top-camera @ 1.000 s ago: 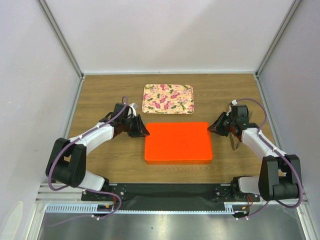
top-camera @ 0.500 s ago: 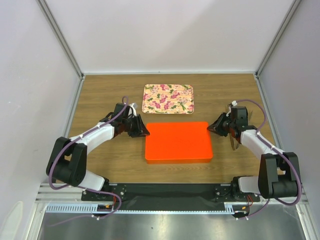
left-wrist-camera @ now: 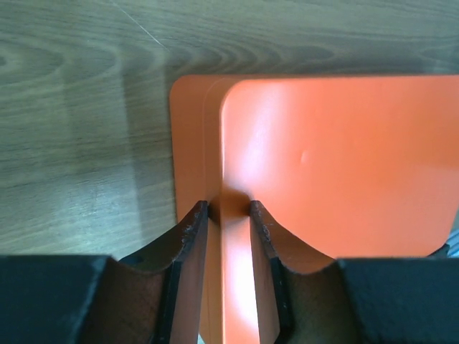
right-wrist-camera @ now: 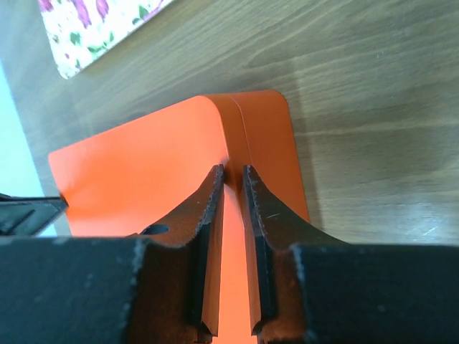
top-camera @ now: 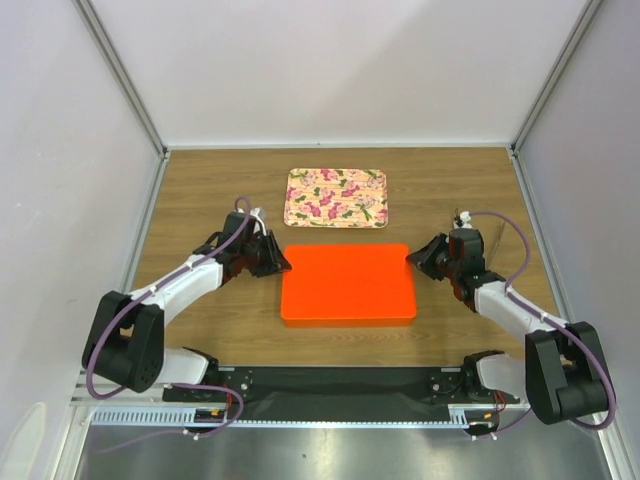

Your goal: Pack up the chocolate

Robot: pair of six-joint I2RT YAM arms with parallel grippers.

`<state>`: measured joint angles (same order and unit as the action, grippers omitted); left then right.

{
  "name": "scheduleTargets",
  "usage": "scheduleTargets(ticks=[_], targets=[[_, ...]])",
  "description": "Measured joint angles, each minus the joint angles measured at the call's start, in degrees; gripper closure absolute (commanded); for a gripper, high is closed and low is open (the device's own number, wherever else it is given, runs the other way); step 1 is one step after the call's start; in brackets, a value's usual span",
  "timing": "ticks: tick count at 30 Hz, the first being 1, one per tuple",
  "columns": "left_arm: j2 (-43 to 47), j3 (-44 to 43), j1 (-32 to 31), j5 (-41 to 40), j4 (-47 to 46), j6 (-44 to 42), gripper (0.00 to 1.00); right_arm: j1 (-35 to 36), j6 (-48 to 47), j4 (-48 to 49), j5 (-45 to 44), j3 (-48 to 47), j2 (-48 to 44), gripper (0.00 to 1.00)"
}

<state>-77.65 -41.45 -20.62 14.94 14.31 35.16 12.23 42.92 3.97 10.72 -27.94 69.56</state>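
Note:
No chocolate shows in any view. An orange box with a rounded orange lid [top-camera: 348, 285] lies at the table's middle. My left gripper [top-camera: 282, 266] is part open around the lid's left edge, and in the left wrist view [left-wrist-camera: 228, 208] its jaws straddle the lid [left-wrist-camera: 337, 158] above the wider base [left-wrist-camera: 188, 143]. My right gripper [top-camera: 412, 259] is shut on the lid's right edge, and in the right wrist view [right-wrist-camera: 234, 170] its jaws pinch the lid [right-wrist-camera: 143, 179] over the base rim [right-wrist-camera: 269, 143].
A floral-patterned tray [top-camera: 336, 197] lies flat just behind the orange box and shows at the top left of the right wrist view [right-wrist-camera: 93, 29]. White walls enclose the wooden table [top-camera: 200, 190] on three sides.
The orange box has shifted a little left, with both grippers moving along at its two ends.

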Motion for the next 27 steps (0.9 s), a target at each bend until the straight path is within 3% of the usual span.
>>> scheduleTargets(ticks=[4,7,10,13,18,21,27], targets=[[1.3,1.0,0.0,-1.5,-0.5,0.8,0.60,1.5,4.0,4.7,-2.2,4.2,-2.6,0.77],[2.4,1.2,0.0,-3.3,0.5,0.9,0.56,3.2,5.3,3.0,-2.2,5.1,-5.2,0.68],[3.7,0.7,-0.2,-4.7,3.6,0.9,0.37,4.7,5.0,-2.6,-0.8,3.7,-6.5,0.65],[5.5,-1.6,-0.9,-6.2,7.6,0.8,0.30,5.8,4.3,-8.8,0.8,1.0,-6.4,0.62],[9.2,-7.9,-1.2,-8.9,11.7,0.3,0.29,5.9,2.3,-16.8,0.9,-2.2,-6.4,0.57],[11.9,-8.9,-1.2,-8.3,11.7,-0.1,0.33,5.1,0.0,-22.4,0.1,-4.6,-6.4,0.56],[17.5,-3.4,-1.2,-4.7,11.6,-0.7,0.42,5.0,-3.6,-30.2,-0.2,-10.4,-8.4,0.66]])
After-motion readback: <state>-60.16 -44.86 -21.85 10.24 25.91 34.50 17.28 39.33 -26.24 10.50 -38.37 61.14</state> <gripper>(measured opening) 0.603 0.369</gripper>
